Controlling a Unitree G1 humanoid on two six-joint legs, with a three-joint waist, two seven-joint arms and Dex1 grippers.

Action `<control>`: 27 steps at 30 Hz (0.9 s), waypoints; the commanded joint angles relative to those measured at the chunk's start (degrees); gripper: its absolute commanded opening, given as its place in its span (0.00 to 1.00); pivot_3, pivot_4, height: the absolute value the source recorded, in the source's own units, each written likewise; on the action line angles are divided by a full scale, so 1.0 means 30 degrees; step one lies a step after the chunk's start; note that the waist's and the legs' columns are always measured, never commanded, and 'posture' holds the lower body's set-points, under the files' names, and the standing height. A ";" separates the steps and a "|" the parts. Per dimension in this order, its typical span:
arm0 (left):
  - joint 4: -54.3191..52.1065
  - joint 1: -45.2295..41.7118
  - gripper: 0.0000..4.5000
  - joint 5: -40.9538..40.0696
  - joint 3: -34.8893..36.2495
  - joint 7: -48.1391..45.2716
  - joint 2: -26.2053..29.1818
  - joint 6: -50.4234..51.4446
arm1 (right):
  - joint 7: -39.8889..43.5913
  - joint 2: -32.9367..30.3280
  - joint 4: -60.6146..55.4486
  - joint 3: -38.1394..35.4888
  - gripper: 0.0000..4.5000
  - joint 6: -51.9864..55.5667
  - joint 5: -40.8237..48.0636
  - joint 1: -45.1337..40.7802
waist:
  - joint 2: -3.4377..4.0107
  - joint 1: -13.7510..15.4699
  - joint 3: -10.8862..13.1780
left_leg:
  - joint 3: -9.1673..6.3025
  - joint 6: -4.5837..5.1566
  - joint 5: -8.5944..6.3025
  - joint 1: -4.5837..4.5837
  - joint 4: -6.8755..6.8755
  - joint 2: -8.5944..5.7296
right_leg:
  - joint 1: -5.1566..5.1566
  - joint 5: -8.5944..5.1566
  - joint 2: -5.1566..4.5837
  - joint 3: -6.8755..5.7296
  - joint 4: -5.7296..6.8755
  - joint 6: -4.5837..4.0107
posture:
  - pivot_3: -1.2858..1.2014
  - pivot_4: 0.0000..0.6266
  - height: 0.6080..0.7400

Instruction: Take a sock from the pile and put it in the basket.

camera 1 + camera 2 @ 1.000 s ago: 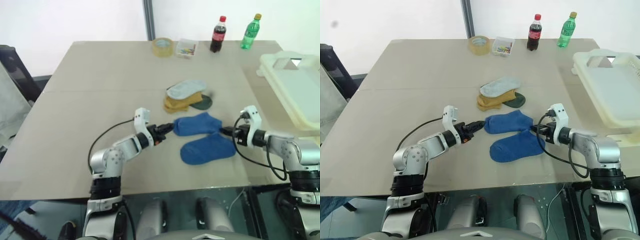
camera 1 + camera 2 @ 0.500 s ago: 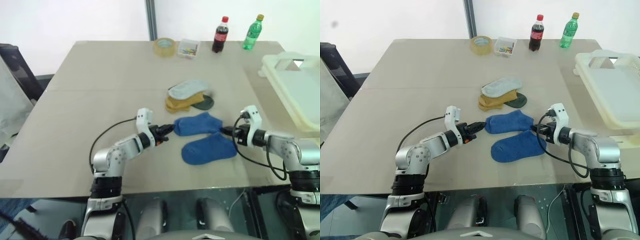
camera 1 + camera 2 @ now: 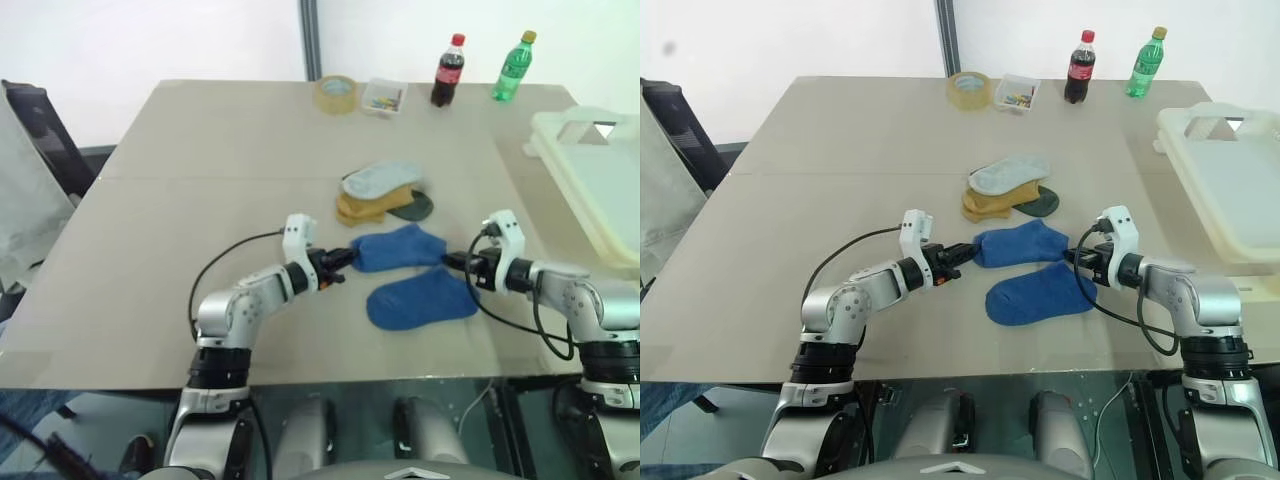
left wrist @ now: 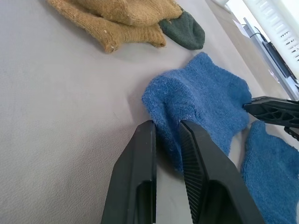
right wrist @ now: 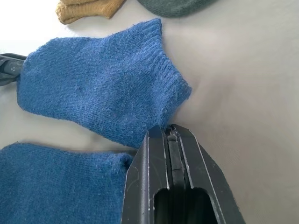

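Left gripper (image 4: 166, 135) pinches one end of the blue sock (image 3: 398, 248), right gripper (image 5: 169, 133) pressed together on the other end. Second blue sock (image 3: 420, 298) just beside. Pile (image 3: 382, 192) behind; basket (image 3: 590, 180) far right.

I get bright, even daylight across the table (image 3: 200, 200), with the white wall behind nearly washed out. Shadows are soft and short, tucked under the arms and the bottles (image 3: 450, 70). My right eye view looks sharp, my left eye view soft. In my wrist views the black fingers (image 4: 140, 177) up close go slightly soft.
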 commanded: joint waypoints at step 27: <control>-0.7112 0.1987 0.00 -0.5977 0.3237 0.0403 0.0847 0.4151 | -0.2120 -0.0008 -0.5693 -0.4374 0.00 0.4246 0.4649 0.0220 | 0.0014 -0.0046 0.0008 | -0.0011 -0.0003 0.0001 -0.0131 -0.0010 0.0033 | -0.0135 0.0040 0.0001 -0.0008 0.0012 0.0068 | 0.52 0.24 1.00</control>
